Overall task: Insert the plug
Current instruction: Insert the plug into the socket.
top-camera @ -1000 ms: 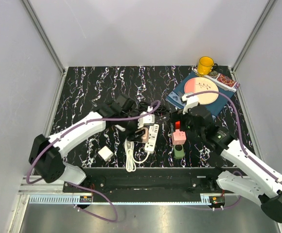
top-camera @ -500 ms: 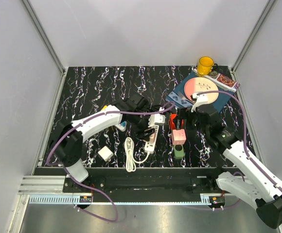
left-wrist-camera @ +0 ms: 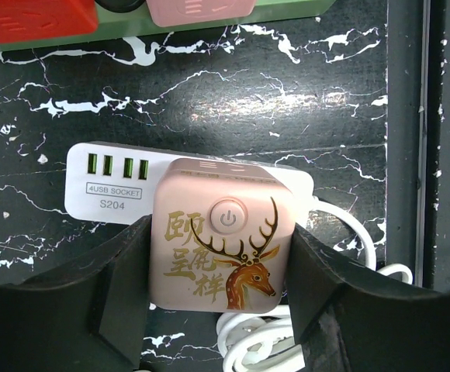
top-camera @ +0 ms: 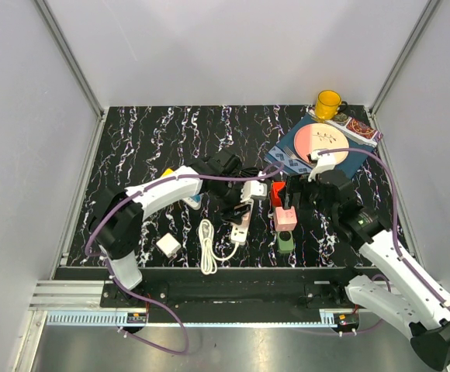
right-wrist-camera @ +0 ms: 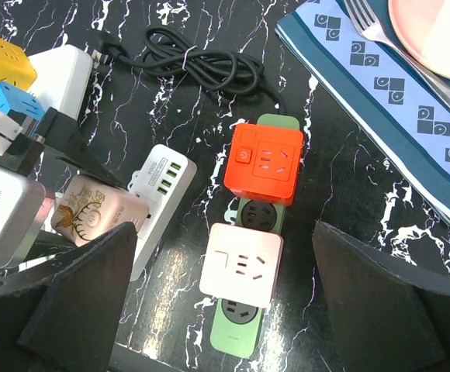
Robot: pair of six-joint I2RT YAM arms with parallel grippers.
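My left gripper (left-wrist-camera: 221,267) is shut on a pink square plug adapter (left-wrist-camera: 221,240) with a gold deer print and a power button. It holds it over the cable end of a white USB power strip (left-wrist-camera: 109,186). Whether its pins sit in the strip is hidden. In the top view the plug (top-camera: 240,218) and strip (top-camera: 248,192) lie at table centre under the left gripper (top-camera: 235,208). My right gripper (right-wrist-camera: 221,232) is open above a green power strip (right-wrist-camera: 240,337), which carries a red cube adapter (right-wrist-camera: 265,164) and a pale pink cube adapter (right-wrist-camera: 240,265).
A coiled white cable (top-camera: 208,248) and a small white adapter (top-camera: 167,246) lie near the front edge. A black cable coil (right-wrist-camera: 202,66) lies behind the strips. A blue mat (top-camera: 349,164) with plate (top-camera: 322,141), fork and yellow mug (top-camera: 327,103) sits back right.
My left gripper has moved right with the pink plug, over the white strip, then held nearly still. My right gripper has drawn back a little to the right.
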